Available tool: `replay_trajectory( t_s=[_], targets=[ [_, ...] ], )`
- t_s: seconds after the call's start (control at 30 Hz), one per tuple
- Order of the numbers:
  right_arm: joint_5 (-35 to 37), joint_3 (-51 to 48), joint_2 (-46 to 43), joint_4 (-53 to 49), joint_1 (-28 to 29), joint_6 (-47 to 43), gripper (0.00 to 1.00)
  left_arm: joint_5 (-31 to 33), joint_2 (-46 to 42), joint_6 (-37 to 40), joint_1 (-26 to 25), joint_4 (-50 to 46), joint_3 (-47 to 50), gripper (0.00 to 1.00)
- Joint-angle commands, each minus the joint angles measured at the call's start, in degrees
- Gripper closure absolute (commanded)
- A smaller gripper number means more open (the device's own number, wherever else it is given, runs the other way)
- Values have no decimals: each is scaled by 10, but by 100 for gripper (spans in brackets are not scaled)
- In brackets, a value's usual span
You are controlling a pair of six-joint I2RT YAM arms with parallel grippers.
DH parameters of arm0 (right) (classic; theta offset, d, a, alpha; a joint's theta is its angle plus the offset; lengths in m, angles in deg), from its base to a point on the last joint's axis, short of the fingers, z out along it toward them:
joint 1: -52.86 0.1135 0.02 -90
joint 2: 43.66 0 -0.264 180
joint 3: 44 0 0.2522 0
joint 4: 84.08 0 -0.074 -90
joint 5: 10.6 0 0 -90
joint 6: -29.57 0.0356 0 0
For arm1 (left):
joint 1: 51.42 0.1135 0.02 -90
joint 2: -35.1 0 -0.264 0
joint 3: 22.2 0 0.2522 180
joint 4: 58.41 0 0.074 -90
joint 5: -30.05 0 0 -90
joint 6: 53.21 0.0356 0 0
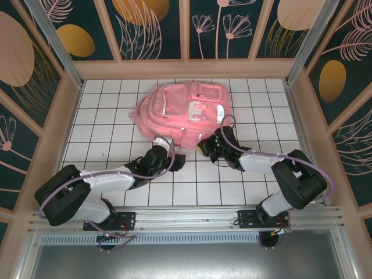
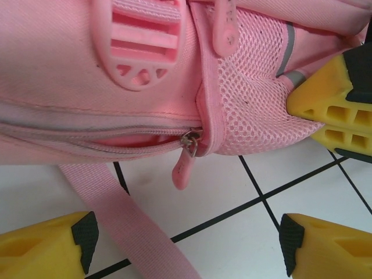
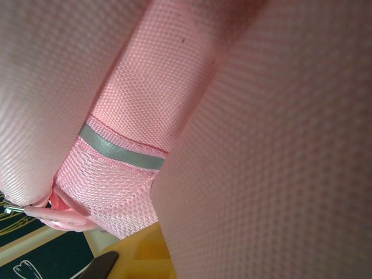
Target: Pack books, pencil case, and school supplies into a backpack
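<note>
The pink backpack (image 1: 183, 107) lies flat at the back middle of the tiled table. My left gripper (image 1: 164, 144) stands open at its near edge. In the left wrist view the yellow fingers (image 2: 46, 247) are spread wide over the tiles, below the zipper pull (image 2: 185, 165) and across a loose strap (image 2: 125, 229), with nothing between them. My right gripper (image 1: 204, 145) is at the near right corner, its fingers (image 2: 325, 102) closed on the mesh side pocket (image 2: 250, 104). Pink mesh and a grey reflective stripe (image 3: 119, 152) press against the right wrist camera. The books, pencil case and school supplies are out of view.
The white tiled table (image 1: 261, 163) is boxed in by walls patterned with leaves on the left, back and right. The zipper (image 2: 99, 139) along the backpack's near edge is slightly parted. Both arms reach inward from the front rail (image 1: 186, 218).
</note>
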Motion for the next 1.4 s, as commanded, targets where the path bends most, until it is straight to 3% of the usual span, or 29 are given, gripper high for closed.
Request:
replay_trajectory(
  t_s=[0.0,0.4,0.9,1.17,1.37],
  targets=[
    [-17,32,-31,23,2,11,100,-14,25,-14,-2,13,-18,18],
    [-17,45,-51,16,2,19,100,-18,70,-28,-2,51,-4,23],
    [-27,31,-53,36,6,23,100,35,137,8,-2,32,-69,34],
    [-30,28,-60,41,6,25,100,55,175,20,-2,8,-97,53],
    [-24,27,-74,24,3,13,100,52,176,29,-1,2,-93,86]
  ],
)
